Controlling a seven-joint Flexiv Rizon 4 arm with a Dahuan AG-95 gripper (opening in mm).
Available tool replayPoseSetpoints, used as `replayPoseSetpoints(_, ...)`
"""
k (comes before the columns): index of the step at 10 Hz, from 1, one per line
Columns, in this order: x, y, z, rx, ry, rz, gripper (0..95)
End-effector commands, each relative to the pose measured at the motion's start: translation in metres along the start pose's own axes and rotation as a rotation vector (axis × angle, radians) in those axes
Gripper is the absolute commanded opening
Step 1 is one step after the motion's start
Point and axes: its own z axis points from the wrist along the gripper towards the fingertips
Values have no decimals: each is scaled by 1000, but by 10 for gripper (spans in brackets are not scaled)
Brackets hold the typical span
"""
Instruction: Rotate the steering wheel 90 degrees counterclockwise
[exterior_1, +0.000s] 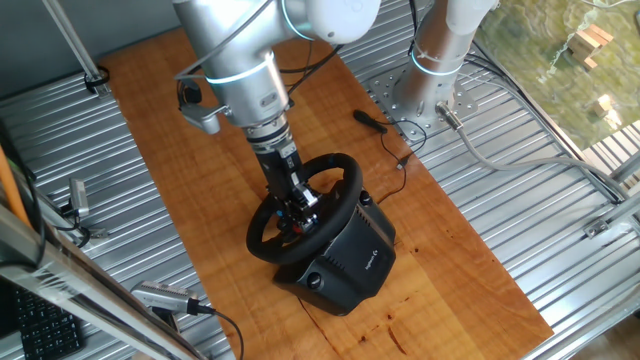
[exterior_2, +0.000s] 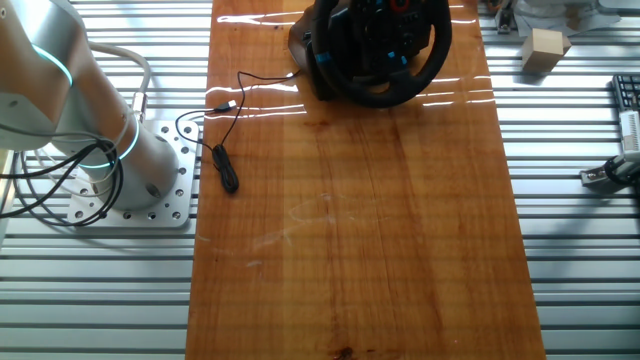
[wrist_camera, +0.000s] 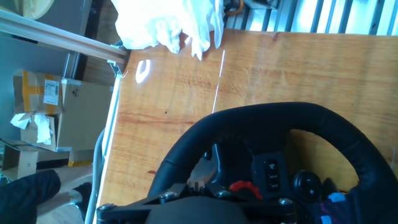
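The black steering wheel (exterior_1: 343, 170) stands tilted on its boxy black base (exterior_1: 345, 262) on the wooden board (exterior_1: 190, 150). My gripper (exterior_1: 298, 212) reaches down inside the rim, at the hub with its red and blue buttons. In the hand view the rim (wrist_camera: 261, 121) arcs across the frame. My gripper (wrist_camera: 200, 177) shows there with its silvery tips close together against the wheel's inner part, nothing visible between them. In the other fixed view the wheel (exterior_2: 400, 95) sits at the picture's top edge, and the gripper is hidden there.
A small black tool with a cable (exterior_1: 370, 120) lies on the board near the arm's mounting plate (exterior_1: 415, 95); it also shows in the other fixed view (exterior_2: 228, 172). A wooden block (exterior_2: 545, 48) sits on the metal table. White cloth (wrist_camera: 168, 22) lies beyond the board.
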Motion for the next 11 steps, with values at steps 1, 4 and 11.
replayPoseSetpoints(1, 1, 1, 1, 1, 0, 2, 0)
replayPoseSetpoints(4, 2, 3, 2, 5, 1, 6, 0)
replayPoseSetpoints(11, 13, 3, -4, 3, 0, 1, 0)
